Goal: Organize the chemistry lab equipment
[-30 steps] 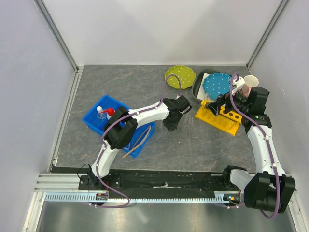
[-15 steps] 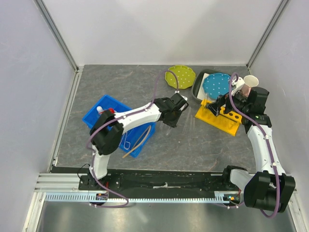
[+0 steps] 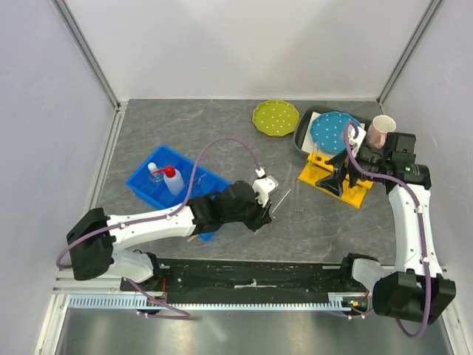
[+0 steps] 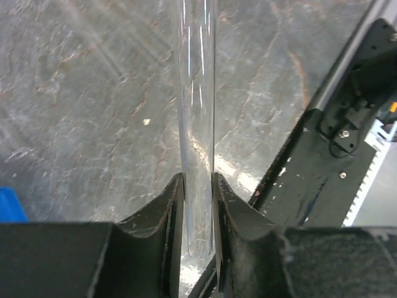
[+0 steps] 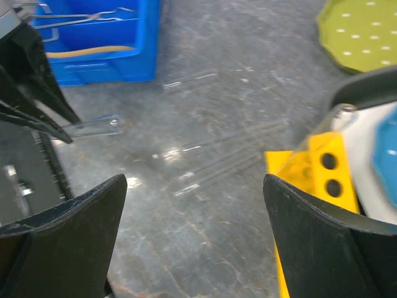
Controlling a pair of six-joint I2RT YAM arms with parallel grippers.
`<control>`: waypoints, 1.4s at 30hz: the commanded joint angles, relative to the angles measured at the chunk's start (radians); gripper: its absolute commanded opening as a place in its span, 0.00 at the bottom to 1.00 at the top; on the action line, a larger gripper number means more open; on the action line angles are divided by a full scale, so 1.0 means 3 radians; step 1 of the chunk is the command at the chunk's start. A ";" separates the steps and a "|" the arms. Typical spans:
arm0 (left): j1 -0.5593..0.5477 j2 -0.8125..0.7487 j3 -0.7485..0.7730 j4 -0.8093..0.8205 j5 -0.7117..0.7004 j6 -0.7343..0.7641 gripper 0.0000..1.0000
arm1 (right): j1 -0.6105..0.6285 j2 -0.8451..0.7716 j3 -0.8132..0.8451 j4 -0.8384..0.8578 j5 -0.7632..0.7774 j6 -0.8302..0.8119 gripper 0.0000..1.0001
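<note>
Drawn back to lower centre frame, the left gripper (image 4: 198, 186) clamps a glass tube (image 4: 197, 112) by its end, apparently for racking; the right gripper (image 5: 192, 186) is spread wide.

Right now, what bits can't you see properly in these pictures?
Left wrist view: the glass tube in the left end effector runs off the top edge; its far end is unseen.
Top view: the left arm covers the near end of the blue tray, hiding what lies there.
Right wrist view: the loose glass tubes are too faint to count; the yellow rack is blurred.
</note>
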 commanded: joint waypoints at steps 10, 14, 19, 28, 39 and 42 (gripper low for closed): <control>-0.0384 -0.0333 -0.0492 0.1255 -0.0090 0.0059 0.10 | 0.0885 0.0745 0.0381 -0.1570 -0.0635 -0.0571 0.98; -0.0420 -0.0353 -0.0553 0.1363 -0.0095 0.0018 0.10 | 0.1008 0.0888 0.0371 -0.1565 -0.0670 -0.0427 0.98; -0.0425 -0.0343 -0.0579 0.1414 -0.0095 -0.0013 0.10 | 0.1039 0.1016 0.0356 -0.1636 -0.0783 -0.0386 0.98; -0.0425 -0.0251 -0.0522 0.1430 -0.0090 -0.0085 0.10 | 0.1069 0.1022 0.0448 -0.1555 -0.0676 -0.0340 0.90; -0.0425 -0.0143 -0.0420 0.1389 -0.0090 -0.0110 0.10 | 0.1172 0.1083 0.0458 -0.1478 -0.0655 -0.0197 0.37; -0.0425 -0.0159 -0.0425 0.1389 -0.0217 -0.0110 0.10 | 0.1192 0.1063 0.0448 -0.1483 -0.0614 -0.0197 0.26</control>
